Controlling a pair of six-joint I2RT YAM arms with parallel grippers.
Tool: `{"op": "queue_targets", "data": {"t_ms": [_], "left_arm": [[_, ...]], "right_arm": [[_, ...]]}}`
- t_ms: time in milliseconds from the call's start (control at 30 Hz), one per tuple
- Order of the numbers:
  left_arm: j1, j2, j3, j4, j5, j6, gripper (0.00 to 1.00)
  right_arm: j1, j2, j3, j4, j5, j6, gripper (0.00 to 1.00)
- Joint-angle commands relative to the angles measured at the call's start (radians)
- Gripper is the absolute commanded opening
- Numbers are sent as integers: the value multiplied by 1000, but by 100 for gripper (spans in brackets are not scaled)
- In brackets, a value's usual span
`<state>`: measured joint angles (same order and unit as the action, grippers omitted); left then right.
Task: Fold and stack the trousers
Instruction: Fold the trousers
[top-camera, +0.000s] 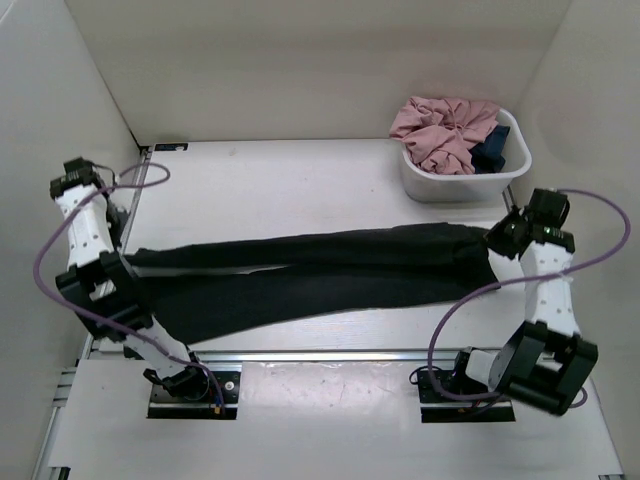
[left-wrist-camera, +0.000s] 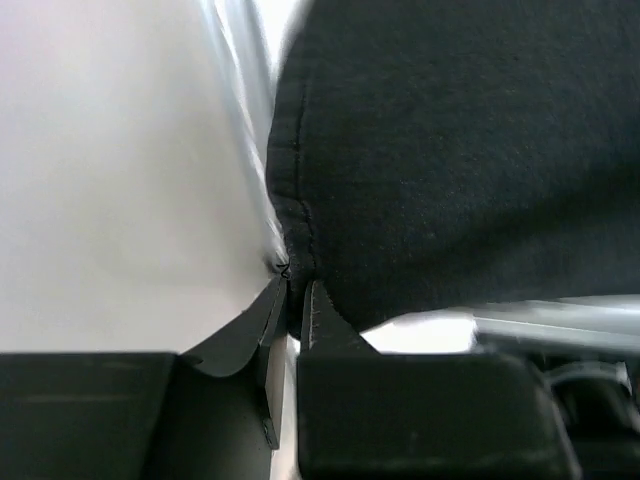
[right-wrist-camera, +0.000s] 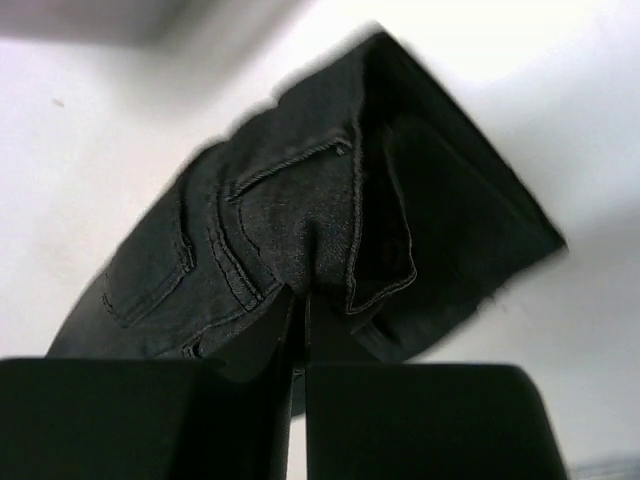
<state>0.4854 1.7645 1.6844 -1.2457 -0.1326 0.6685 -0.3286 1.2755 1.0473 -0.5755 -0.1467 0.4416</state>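
Observation:
The black trousers (top-camera: 320, 275) lie stretched across the table from left to right, legs toward the left and waist toward the right. My left gripper (top-camera: 128, 262) is shut on the hemmed leg end (left-wrist-camera: 300, 215); its jaws pinch the fabric edge at the table's left rail. At the right end my right gripper (top-camera: 497, 243) is shut on the waist part (right-wrist-camera: 300, 230), where stitched pockets and seams show. The cloth there hangs lifted off the white table.
A white bin (top-camera: 470, 180) stands at the back right, holding a pink garment (top-camera: 440, 128) and a small dark blue cloth (top-camera: 495, 145). Metal rails edge the table on the left (top-camera: 135, 200) and the front (top-camera: 330, 355). Beige walls enclose the cell.

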Motion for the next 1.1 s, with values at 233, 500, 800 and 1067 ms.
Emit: {"op": "queue_targets", "data": {"t_ms": [233,500,800,1067], "left_arm": [[59,-390,-722,114,-139,29,14],[120,-410,-588,97,-139,95,14],[196,-453,-909,212,-251,200,14],[196,-424,-939,212,-211,181,47]], "right_arm": [[-17,-165,-297,-113,321,160,0],[-17,-156,-129,-242,445,190,0],[-78,-156,-348,-218,550,287,0],[-164,-70,-348,-202,527,241,78]]}}
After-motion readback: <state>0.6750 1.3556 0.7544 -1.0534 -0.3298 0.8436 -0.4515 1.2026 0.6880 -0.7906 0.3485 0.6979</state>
